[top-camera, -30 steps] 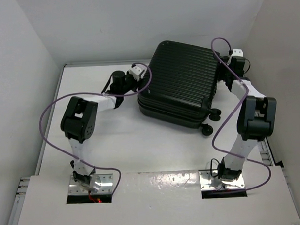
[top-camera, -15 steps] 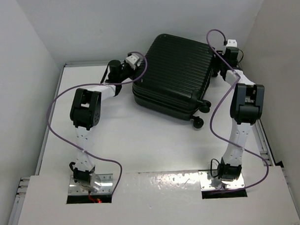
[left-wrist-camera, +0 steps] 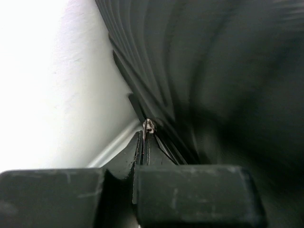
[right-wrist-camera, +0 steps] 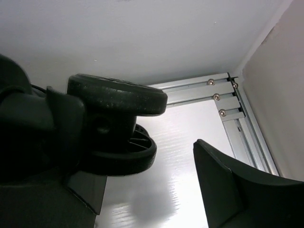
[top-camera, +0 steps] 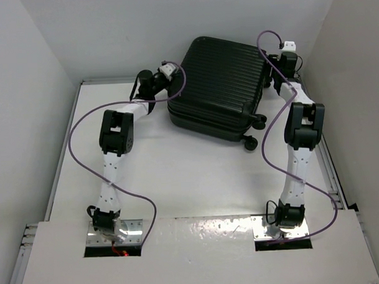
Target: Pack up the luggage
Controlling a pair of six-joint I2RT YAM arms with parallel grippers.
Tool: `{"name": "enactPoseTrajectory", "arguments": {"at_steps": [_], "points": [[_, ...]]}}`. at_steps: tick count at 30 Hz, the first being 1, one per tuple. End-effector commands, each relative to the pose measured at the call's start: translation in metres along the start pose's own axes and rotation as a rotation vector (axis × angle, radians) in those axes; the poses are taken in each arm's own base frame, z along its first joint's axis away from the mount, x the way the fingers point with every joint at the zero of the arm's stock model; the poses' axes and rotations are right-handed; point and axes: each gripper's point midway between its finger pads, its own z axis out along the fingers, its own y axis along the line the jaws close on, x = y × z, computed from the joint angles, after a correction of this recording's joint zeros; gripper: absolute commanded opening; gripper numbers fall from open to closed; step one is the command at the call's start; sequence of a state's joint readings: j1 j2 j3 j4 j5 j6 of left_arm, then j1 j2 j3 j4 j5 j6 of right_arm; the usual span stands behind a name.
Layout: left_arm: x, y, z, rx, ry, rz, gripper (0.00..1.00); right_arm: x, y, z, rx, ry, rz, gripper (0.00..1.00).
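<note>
The luggage [top-camera: 220, 85], a large black ribbed suitcase, lies shut at the back of the table against the rear wall. My left gripper [top-camera: 177, 75] is at its left edge. In the left wrist view the fingers [left-wrist-camera: 142, 152] are pressed together, with a small metal zipper pull [left-wrist-camera: 148, 126] pinched at their tips beside the ribbed shell [left-wrist-camera: 204, 71]. My right gripper [top-camera: 273, 83] is at the suitcase's right rear corner. In the right wrist view it [right-wrist-camera: 142, 175] stands open, a black suitcase wheel [right-wrist-camera: 116, 95] sitting by its left finger and the right finger [right-wrist-camera: 232, 185] apart from it.
Two more wheels [top-camera: 254, 132] stick out at the suitcase's near right corner. An aluminium rail [right-wrist-camera: 223, 99] runs along the table's back and right edges, close to the side wall. Purple cables loop over both arms.
The suitcase has slid toward the back wall, and both arms have stretched further back with it. The right gripper has opened wider.
</note>
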State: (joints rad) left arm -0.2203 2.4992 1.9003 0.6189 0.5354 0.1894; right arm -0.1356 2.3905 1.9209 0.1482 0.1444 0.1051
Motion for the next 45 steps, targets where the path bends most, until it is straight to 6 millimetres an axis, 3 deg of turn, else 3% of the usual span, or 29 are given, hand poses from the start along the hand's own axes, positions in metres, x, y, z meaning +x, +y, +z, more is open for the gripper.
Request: {"name": "enactPoseTrajectory", "arguments": {"at_steps": [1, 5, 10, 14, 15, 16, 18, 19, 20, 21, 22, 23, 24, 25, 26, 27, 28, 29, 30, 31, 33, 34, 36, 38, 39, 40, 41, 42, 45], "points": [[-0.057, 0.011, 0.035, -0.061, -0.203, 0.125, 0.0, -0.022, 0.061, -0.002, -0.164, -0.064, -0.031, 0.71], [-0.046, 0.023, 0.052, -0.138, -0.243, 0.161, 0.0, -0.017, 0.066, 0.0, -0.193, -0.057, -0.041, 0.71], [-0.042, 0.015, 0.06, -0.174, -0.314, 0.22, 0.0, -0.012, 0.071, 0.003, -0.219, -0.045, -0.052, 0.71], [-0.017, 0.014, 0.062, -0.234, -0.32, 0.214, 0.01, -0.006, 0.074, 0.005, -0.234, -0.033, -0.053, 0.71], [-0.019, 0.02, 0.06, -0.271, -0.325, 0.213, 0.11, -0.002, 0.075, 0.005, -0.237, -0.023, -0.057, 0.71], [-0.016, 0.021, 0.059, -0.284, -0.328, 0.198, 0.46, 0.0, 0.077, 0.004, -0.246, -0.019, -0.056, 0.69], [-0.034, 0.03, 0.056, -0.32, -0.353, 0.176, 0.68, 0.004, 0.084, -0.001, -0.285, -0.01, -0.067, 0.66], [-0.028, 0.032, 0.053, -0.338, -0.325, 0.162, 0.83, 0.005, 0.087, -0.003, -0.3, -0.013, -0.075, 0.66], [-0.039, 0.036, 0.048, -0.36, -0.339, 0.165, 0.99, 0.001, 0.089, -0.007, -0.309, -0.02, -0.077, 0.66], [-0.049, 0.041, 0.043, -0.387, -0.339, 0.161, 1.0, 0.026, 0.092, -0.013, -0.331, 0.034, -0.081, 0.66], [-0.068, 0.049, 0.034, -0.419, -0.331, 0.153, 1.0, -0.004, 0.092, -0.026, -0.336, -0.033, -0.099, 0.66], [-0.081, 0.059, 0.024, -0.433, -0.341, 0.147, 1.0, -0.002, 0.092, -0.033, -0.341, -0.036, -0.112, 0.66], [-0.094, 0.067, 0.015, -0.451, -0.343, 0.138, 1.0, 0.049, 0.09, -0.045, -0.354, 0.062, -0.124, 0.66], [-0.106, 0.073, 0.007, -0.457, -0.348, 0.122, 1.0, 0.006, 0.083, -0.064, -0.354, -0.038, -0.178, 0.66], [-0.129, 0.09, -0.015, -0.504, -0.337, 0.109, 1.0, 0.006, 0.081, -0.071, -0.361, -0.05, -0.192, 0.63], [-0.135, 0.092, -0.021, -0.514, -0.301, 0.094, 1.0, 0.042, 0.074, -0.083, -0.384, 0.025, -0.197, 0.61], [-0.141, 0.101, -0.033, -0.535, -0.276, 0.074, 1.0, 0.016, 0.073, -0.1, -0.404, -0.016, -0.199, 0.6], [-0.13, 0.106, -0.046, -0.554, -0.217, 0.046, 1.0, 0.033, 0.072, -0.109, -0.439, 0.046, -0.195, 0.57], [-0.156, 0.106, -0.057, -0.549, -0.19, 0.037, 1.0, 0.041, 0.063, -0.119, -0.445, 0.078, -0.193, 0.54], [-0.156, 0.113, -0.069, -0.569, -0.151, 0.014, 1.0, 0.037, 0.067, -0.13, -0.486, 0.081, -0.198, 0.52], [-0.134, 0.119, -0.09, -0.638, -0.004, -0.068, 1.0, 0.056, 0.077, -0.152, -0.58, 0.157, -0.198, 0.44], [-0.141, 0.126, -0.105, -0.669, 0.025, -0.094, 1.0, 0.06, 0.081, -0.159, -0.609, 0.166, -0.2, 0.42], [-0.129, 0.135, -0.129, -0.711, 0.087, -0.214, 1.0, 0.071, 0.102, -0.187, -0.745, 0.173, -0.218, 0.37], [-0.107, 0.128, -0.159, -0.699, 0.194, -0.401, 1.0, 0.083, 0.131, -0.222, -0.903, 0.193, -0.249, 0.34], [-0.113, 0.129, -0.166, -0.681, 0.172, -0.442, 1.0, 0.09, 0.137, -0.231, -0.941, 0.203, -0.255, 0.34], [-0.103, 0.121, -0.177, -0.662, 0.22, -0.506, 1.0, 0.09, 0.16, -0.252, -1.043, 0.192, -0.269, 0.34], [-0.113, 0.117, -0.188, -0.651, 0.207, -0.575, 1.0, 0.091, 0.166, -0.266, -1.103, 0.186, -0.262, 0.32], [-0.095, 0.104, -0.201, -0.605, 0.267, -0.636, 1.0, 0.098, 0.2, -0.293, -1.219, 0.2, -0.284, 0.32], [-0.089, 0.078, -0.223, -0.541, 0.322, -0.736, 1.0, 0.1, 0.232, -0.324, -1.358, 0.179, -0.294, 0.31]]}}
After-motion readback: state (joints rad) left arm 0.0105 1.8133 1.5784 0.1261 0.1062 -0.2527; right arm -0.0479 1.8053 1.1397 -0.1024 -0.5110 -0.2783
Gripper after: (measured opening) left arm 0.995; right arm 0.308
